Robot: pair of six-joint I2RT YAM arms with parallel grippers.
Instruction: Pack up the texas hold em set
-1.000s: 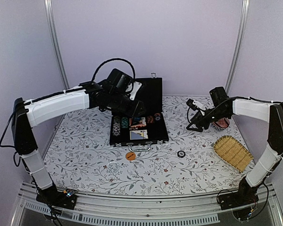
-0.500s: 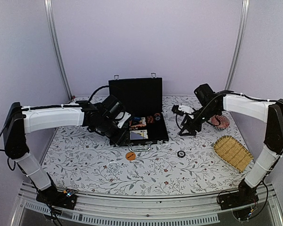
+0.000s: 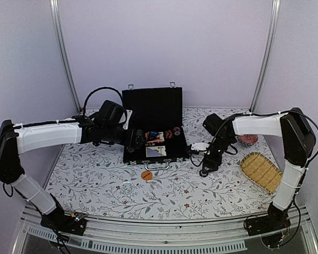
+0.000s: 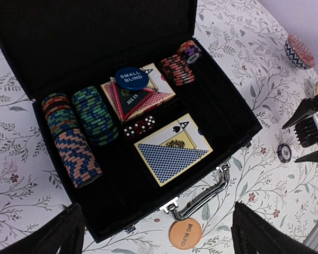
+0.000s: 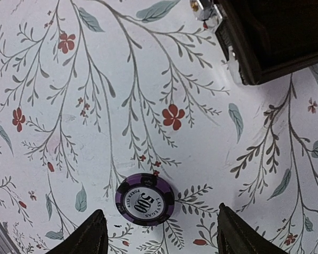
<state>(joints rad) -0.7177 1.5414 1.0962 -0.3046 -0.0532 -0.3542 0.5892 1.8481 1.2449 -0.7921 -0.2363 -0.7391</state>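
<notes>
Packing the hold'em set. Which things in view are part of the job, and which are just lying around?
Job:
- open black case
- chip stacks, cards and red dice in it
- orange Big Blind disc, on the table by the handle
- purple 500 chip, loose on the table

Lying about:
- woven basket
- red patterned dish

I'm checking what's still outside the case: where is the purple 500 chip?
In the right wrist view the purple 500 chip lies flat on the table, just off the case's near right corner, directly below the open right gripper.
</notes>
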